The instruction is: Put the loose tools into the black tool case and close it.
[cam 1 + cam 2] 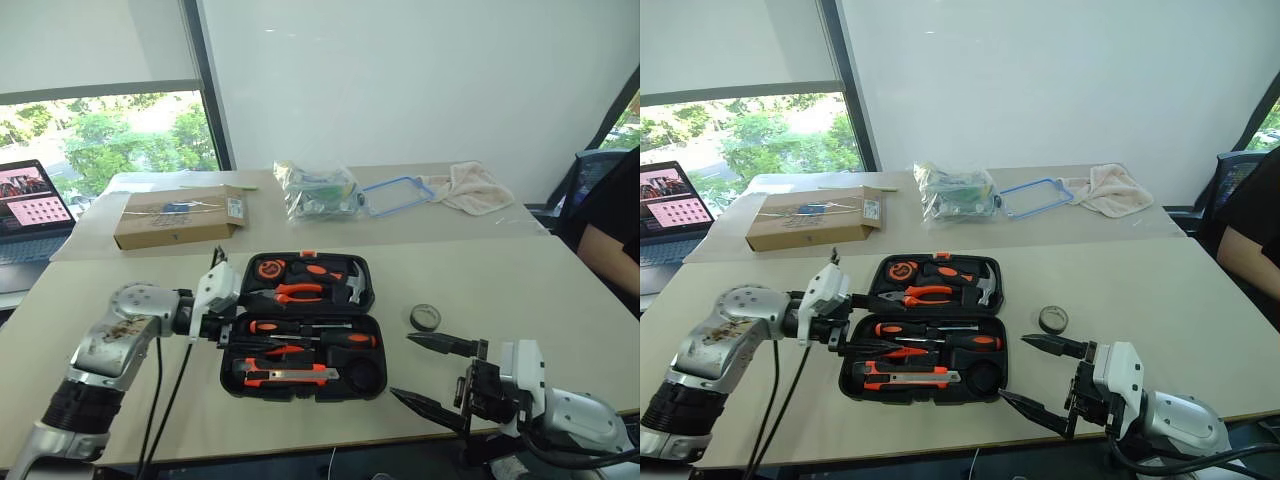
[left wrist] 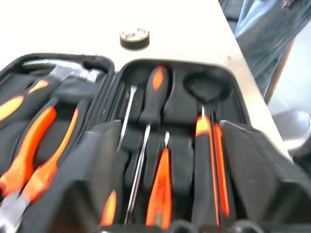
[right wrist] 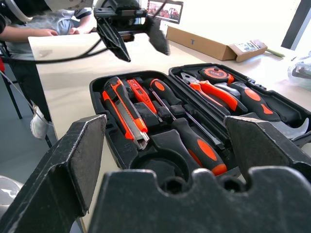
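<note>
- Your left gripper (image 1: 222, 337) hovers at the left edge of the open black tool case (image 1: 300, 325), fingers parted with nothing between them, tips over the case's near-left recesses.
- Your right gripper (image 1: 432, 372) sits off the case's near-right corner, fingers (image 1: 440, 343) spread wide and empty, pointing toward the case.
- The case lies open and flat. The near half holds two black-and-orange screwdrivers (image 1: 300, 327), a slim orange screwdriver (image 1: 283, 351) and the utility knife (image 1: 284, 375); a round recess (image 1: 362, 374) at its right end looks empty.
- The far half holds the pliers (image 1: 285, 293) and hammer (image 1: 352, 285).
- The small black tape roll (image 1: 426, 317) lies loose on the table, right of the case and just beyond your right gripper's upper finger.
- Bare tabletop (image 1: 500, 290) lies open around the roll and along the case's right side; the table's near edge runs close under both grippers.
- On the further table sit a cardboard box (image 1: 180, 217), a clear plastic bag (image 1: 318, 190), a blue-rimmed lid (image 1: 397, 193) and a cloth (image 1: 474, 186).
- A laptop (image 1: 30, 205) stands far left by the window; a person's dark sleeve (image 1: 612, 235) is at the right edge.
</note>
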